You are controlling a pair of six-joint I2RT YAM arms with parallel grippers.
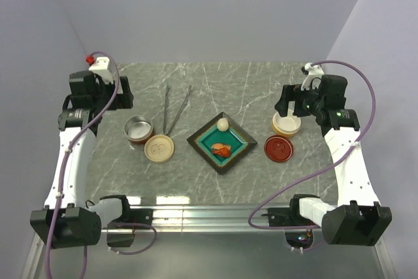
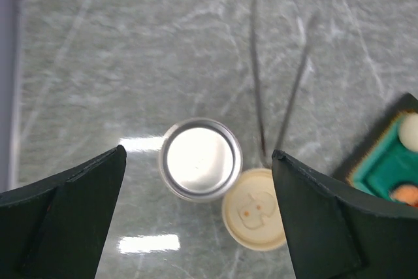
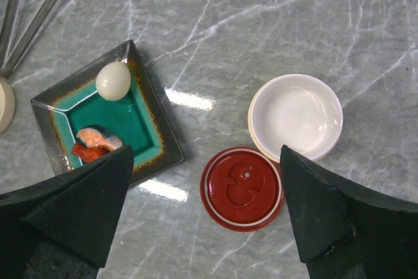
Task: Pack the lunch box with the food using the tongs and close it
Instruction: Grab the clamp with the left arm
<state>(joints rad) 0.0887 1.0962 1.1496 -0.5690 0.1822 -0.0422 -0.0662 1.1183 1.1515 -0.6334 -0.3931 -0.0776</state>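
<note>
**A:** Where do the tongs (image 1: 170,125) lie from the arms?

**B:** On the table (image 1: 261,83), on the left half, between the steel tin (image 1: 138,129) and the dish (image 1: 196,139). Their long axis runs near to far. The joined end is the near one, just beside the cream lid (image 1: 159,147), and the two thin arms splay toward the far edge.

**A:** So which arm should take them?

**B:** The left one, by my reckoning. The left gripper (image 2: 196,155) hangs above the tin with its jaws spread wide and nothing between them, and the tongs sit just to its right. The right gripper (image 3: 206,151) is also wide and empty, but it is over the white bowl (image 1: 286,124) and the red lid (image 1: 279,147), well apart from the tongs.

**A:** And the food?

**B:** All in the dish, right of the tongs and between the two arms. The egg (image 1: 223,123) is at the far corner and the orange lumps (image 1: 221,150) are toward the near side. Nothing is packed yet, and both lids are off.

**A:** What does the pickup turn on?

**B:** Probably lining the jaws across that near-far axis, so they close on both thin arms at once.
</note>
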